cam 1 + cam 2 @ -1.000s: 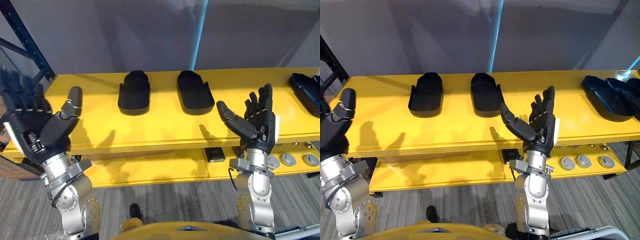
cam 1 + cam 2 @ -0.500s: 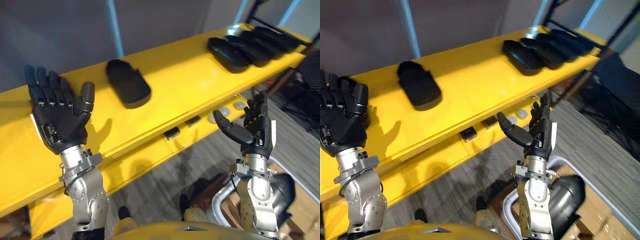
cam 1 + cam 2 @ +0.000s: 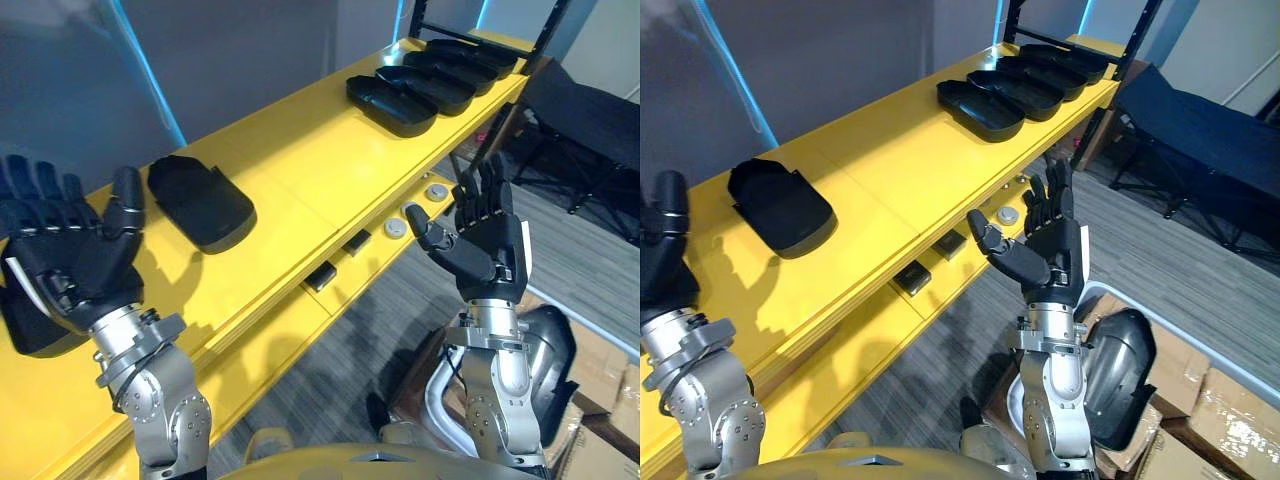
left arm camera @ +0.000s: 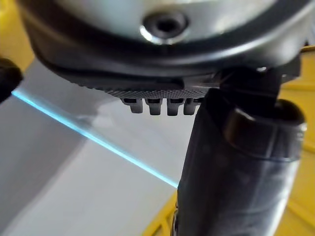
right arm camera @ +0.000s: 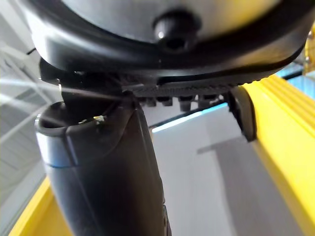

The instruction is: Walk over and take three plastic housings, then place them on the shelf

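We have both hands raised, palms away from us and empty: the left hand [image 3: 65, 262] hovers above the near-left part of the long yellow shelf top [image 3: 300, 170], its fingers straight and slightly apart with the thumb standing out, while the right hand [image 3: 485, 240] is out past the shelf top's front edge, above the grey carpet floor [image 3: 340, 350], fingers likewise straight and fanned, gripping nothing. The nearest task piece is a single black plastic housing [image 3: 203, 205], a shallow rounded shell lying just beyond our left hand, about midway between front and back edges; a dark shape [image 3: 25, 325] partly hidden under that hand may be another, though we cannot tell. At the far end, by the black upright post [image 3: 551, 28], a row of black plastic housings [image 3: 420, 85] lies overlapping. We judge that nothing has been picked up yet. From here, the shells look smooth and shallow, so a grip on the rim alone could slip; lifting one out of the overlapping row could drag its neighbour toward the front edge and off onto the floor; and three housings for two hands means stacking, where a loose stack may slide apart as we walk. A hand lowered carelessly might also shove the single housing along instead of closing round it.
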`<state>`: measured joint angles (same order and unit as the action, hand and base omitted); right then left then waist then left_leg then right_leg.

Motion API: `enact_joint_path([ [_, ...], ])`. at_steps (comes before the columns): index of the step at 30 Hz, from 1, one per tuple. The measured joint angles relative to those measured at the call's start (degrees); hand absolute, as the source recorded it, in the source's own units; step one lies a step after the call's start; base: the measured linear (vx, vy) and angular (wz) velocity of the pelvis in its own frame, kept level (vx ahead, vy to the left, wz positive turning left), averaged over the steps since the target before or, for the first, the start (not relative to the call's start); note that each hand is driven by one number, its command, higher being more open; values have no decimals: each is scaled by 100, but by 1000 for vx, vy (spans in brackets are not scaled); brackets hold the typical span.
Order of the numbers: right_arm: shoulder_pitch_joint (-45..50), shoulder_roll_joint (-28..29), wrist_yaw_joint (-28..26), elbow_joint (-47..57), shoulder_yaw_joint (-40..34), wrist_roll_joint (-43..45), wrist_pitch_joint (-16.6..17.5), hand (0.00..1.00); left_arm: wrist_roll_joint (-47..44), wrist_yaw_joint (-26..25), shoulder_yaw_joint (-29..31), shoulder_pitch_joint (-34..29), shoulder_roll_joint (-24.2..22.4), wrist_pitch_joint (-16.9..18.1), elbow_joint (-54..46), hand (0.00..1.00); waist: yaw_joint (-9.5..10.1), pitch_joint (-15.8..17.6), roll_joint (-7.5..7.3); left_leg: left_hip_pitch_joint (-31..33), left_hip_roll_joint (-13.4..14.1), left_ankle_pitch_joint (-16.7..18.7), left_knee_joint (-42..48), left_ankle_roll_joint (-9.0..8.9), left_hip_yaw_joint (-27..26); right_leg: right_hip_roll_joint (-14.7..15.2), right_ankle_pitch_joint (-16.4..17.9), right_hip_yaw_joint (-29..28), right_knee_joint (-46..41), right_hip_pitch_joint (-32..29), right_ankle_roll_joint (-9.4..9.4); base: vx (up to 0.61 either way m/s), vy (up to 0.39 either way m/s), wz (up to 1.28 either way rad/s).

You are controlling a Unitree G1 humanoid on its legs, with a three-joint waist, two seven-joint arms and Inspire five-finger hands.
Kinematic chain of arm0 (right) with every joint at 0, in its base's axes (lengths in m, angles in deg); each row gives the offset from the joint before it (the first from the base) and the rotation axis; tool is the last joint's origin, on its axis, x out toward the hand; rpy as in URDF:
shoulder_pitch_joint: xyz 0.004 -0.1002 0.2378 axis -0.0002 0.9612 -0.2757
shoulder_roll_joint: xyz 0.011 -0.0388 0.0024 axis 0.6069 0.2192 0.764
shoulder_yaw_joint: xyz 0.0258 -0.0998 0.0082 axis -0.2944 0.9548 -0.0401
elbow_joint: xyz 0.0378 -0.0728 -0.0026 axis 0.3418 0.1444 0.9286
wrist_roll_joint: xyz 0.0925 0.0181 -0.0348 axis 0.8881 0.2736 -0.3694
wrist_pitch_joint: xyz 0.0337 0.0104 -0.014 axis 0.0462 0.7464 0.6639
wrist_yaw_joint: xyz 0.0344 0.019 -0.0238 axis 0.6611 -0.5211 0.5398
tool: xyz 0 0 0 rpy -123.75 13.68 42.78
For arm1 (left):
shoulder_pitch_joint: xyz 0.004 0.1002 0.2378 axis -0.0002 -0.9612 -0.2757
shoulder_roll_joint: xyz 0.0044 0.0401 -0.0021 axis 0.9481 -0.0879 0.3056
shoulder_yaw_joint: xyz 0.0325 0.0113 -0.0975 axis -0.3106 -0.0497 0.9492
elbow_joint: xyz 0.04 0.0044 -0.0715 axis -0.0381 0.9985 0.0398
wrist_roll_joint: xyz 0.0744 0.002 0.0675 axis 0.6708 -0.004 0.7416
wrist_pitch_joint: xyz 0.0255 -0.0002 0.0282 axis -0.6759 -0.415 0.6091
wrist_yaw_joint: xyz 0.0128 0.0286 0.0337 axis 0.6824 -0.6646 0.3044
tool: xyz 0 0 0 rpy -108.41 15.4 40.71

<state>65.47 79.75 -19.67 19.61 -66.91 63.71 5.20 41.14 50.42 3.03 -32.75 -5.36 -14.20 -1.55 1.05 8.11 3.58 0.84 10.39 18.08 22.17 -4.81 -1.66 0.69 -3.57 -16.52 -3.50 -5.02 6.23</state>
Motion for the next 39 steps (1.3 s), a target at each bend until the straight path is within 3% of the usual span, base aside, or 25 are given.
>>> enact_joint_path([
  [4, 161, 88, 156, 259, -27, -73, -3, 100, 4, 147, -449, 69, 6, 343, -148, 100, -19, 28, -25, 384, -178, 149, 692, -60, 73, 105, 494, 82, -1216, -560, 168, -89, 66, 16],
  [9, 765, 317, 186, 297, -159, -70, -4, 100, 83, 367, -933, 294, 170, 305, -217, 100, -144, 478, -189, 688, -117, 562, 1679, 132, -301, 89, 287, -50, -1308, -752, 408, -245, 149, -39],
  [10, 837, 304, 137, 298, -133, -67, -4, 100, 146, 302, -940, 282, 221, 304, -193, 100, -131, 571, -254, 660, -88, 622, 1710, 230, -500, 221, 242, 50, -1159, -755, 364, -307, 98, -101],
  [11, 895, 265, 59, 296, -61, -37, 1, 100, 170, 147, -947, 261, 238, 252, -135, 100, -122, 695, -203, 620, -50, 562, 1615, 342, -753, 503, 325, 609, -1127, -831, 122, -325, 129, -140],
  [12, 873, 221, -90, 288, 33, -19, 5, 100, 286, 6, -859, 233, 252, 227, 2, 100, -74, 679, -240, 556, 38, 467, 1494, 431, -1112, 688, 331, 1214, -1416, -1049, 109, -279, 123, -126],
  [13, 847, 184, -165, 291, 83, -23, 16, 100, 301, -48, -784, 237, 275, 215, 90, 100, -61, 666, -261, 544, 61, 391, 1416, 444, -1251, 752, 357, 1448, -1644, -1110, 67, -218, 69, -111],
  [14, 725, 88, -249, 259, 231, -59, 47, 100, 296, -101, -652, 261, 311, 186, 302, 100, -75, 667, -257, 516, 128, 194, 1236, 413, -1450, 864, 512, 1807, -2270, -1129, -121, -137, -5, -83],
  [15, 451, -23, -198, 80, 414, -154, 74, 100, 261, -106, -580, 231, 322, 162, 496, 100, -51, 660, -248, 421, 209, -53, 978, 332, -1630, 1067, 768, 2159, -2967, -1043, -455, -97, -45, -73],
  [17, 13, -18, -24, -325, 654, -318, 92, 100, 241, -101, -486, 233, 311, 49, 671, 100, 1, 637, -243, 400, 408, -441, 581, 217, -1763, 1546, 1066, 2654, -3752, -776, -693, -72, -172, -57],
  [19, -258, 7, 172, -700, 932, -337, 90, 100, 35, -54, -420, 192, 264, 36, 713, 100, 83, 622, -230, 456, 663, -801, 270, 44, -1823, 2051, 1054, 2809, -3898, -362, -699, -73, -278, -51],
  [20, -310, 19, 237, -824, 1038, -439, 82, 100, -62, -30, -384, 161, 261, 37, 717, 100, 128, 578, -306, 479, 741, -980, 138, -80, -1863, 2243, 939, 2795, -3630, -136, -629, -66, -398, -57],
  [21, -286, 34, 276, -874, 1134, -558, 39, 100, -249, 24, -384, 89, 289, 46, 698, 100, 202, 462, -498, 556, 833, -1173, 17, -285, -1908, 2367, 192, 2688, -2812, 280, -689, -85, -482, -48],
  [22, -280, 34, 336, -888, 1170, -598, -8, 100, -420, 78, -407, 71, 266, 40, 745, 100, 196, 449, -509, 691, 1035, -1389, -35, -373, -1830, 2103, 630, 2621, -2267, 526, 31, -111, -520, -40],
  [23, -274, 12, 364, -891, 1166, -601, -62, 100, -496, 110, -448, 44, 224, 1, 774, 100, 203, 444, -503, 689, 1087, -1537, -147, -335, -1827, 2056, 811, 2680, -2093, 565, 286, -166, -629, -35],
  [24, -237, -75, 362, -892, 1109, -593, -198, 100, -616, 123, -565, -40, 131, -85, 808, 100, 192, 379, -441, 677, 1166, -1802, -364, -265, -1829, 1932, 1094, 2849, -1717, 670, 694, -139, -504, -51],
  [25, -219, -196, 362, -895, 1054, -570, -281, 100, -610, 123, -628, -103, 23, -127, 822, 100, 181, 291, -324, 675, 1261, -1954, -524, -265, -1844, 1805, 1193, 2966, -1401, 695, 816, -113, -521, -75],
  [26, -211, -381, 354, -903, 972, -538, -398, 100, -609, 131, -684, -173, -65, -171, 821, 100, 134, 182, -133, 676, 1364, -2132, -663, -189, -1839, 1635, 1224, 2983, -1072, 694, 797, -39, -311, -77],
  [28, -144, -506, 347, -959, 923, -538, -516, 100, -631, 196, -674, -246, -66, -199, 743, 100, 3, 131, -47, 671, 1415, -2354, -501, -23, -1588, 1513, 1196, 2691, -800, 691, 731, -32, -204, -95],
  [29, -11, -508, 306, -956, 926, -532, -513, 100, -664, 236, -688, -348, -69, -198, 601, 100, 42, 82, -87, 552, 1177, -1909, -624, -460, -1035, 1519, 1119, 2362, -701, 562, 659, -33, 5, -124],
  [30, 5, -510, 256, -958, 929, -519, -514, 100, -654, 242, -687, -408, -67, -178, 484, 100, 65, 65, -71, 436, 1008, -1713, -749, -597, -855, 1504, 1067, 2199, -675, 462, 645, -35, 106, -155],
  [31, 20, -510, 158, -959, 934, -452, -510, 100, -597, 273, -689, -489, -59, -99, 312, 100, 52, 16, 14, 303, 847, -1361, -909, -465, -905, 1362, 957, 1969, -613, 290, 649, -24, 101, -119],
  [32, 89, -529, 146, -959, 909, -397, -501, 100, -551, 336, -723, -428, -55, -64, 321, 100, -48, -21, 8, 206, 801, -1164, -1106, -494, -910, 1346, 864, 1878, -618, 149, 681, -30, 87, -97],
  [34, 108, -549, 145, -1006, 902, -420, -502, 100, -529, 353, -769, -306, -43, -41, 357, 100, -40, -25, -74, 163, 714, -1139, -1171, -660, -1097, 1391, 592, 1776, -528, -43, 705, -64, 89, -68],
  [36, 147, -512, 252, -1107, 842, -517, -502, 100, -514, 306, -773, -181, 48, -37, 606, 100, -44, 1, -316, 217, 522, -1108, -1112, -685, -1258, 1559, 31, 1834, -59, -105, 707, -100, 126, -63],
  [39, 154, -356, 541, -1197, 687, -550, -504, 100, -556, 202, -735, -67, 122, -79, 926, 100, -58, 47, -420, 423, 345, -1055, -860, -646, -1233, 1727, -451, 2148, 304, -98, 701, -113, 142, -12],
])
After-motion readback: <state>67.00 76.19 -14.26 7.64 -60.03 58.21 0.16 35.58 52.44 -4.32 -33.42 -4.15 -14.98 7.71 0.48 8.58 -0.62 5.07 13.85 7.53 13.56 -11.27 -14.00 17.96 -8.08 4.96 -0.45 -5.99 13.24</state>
